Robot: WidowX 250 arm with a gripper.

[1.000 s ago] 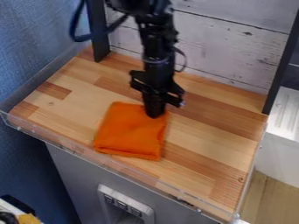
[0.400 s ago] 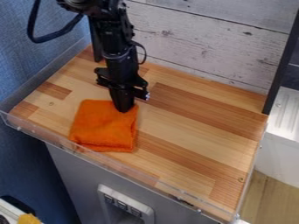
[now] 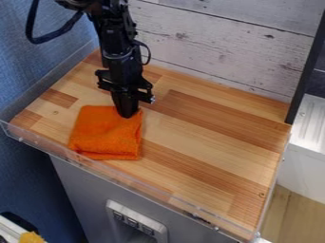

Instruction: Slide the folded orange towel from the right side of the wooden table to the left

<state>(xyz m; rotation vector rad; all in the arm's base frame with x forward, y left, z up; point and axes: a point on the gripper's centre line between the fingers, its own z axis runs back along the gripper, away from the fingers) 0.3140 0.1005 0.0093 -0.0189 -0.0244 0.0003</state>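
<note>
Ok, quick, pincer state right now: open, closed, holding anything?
Pincer: looks closed, tip down at the orange cloth, near its upper right corner; whether it pinches any fabric can't be told.

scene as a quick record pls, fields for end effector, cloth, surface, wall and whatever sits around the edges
end effector: black, pointing down, at the cloth's far edge, toward its right corner
cloth: orange, folded into a rough square, flat on the left part of the wooden surface
surface: wooden top of mixed light and darker strips
edge: clear rim along the near side
back wall: whitewashed planks
left side: blue textured wall
</note>
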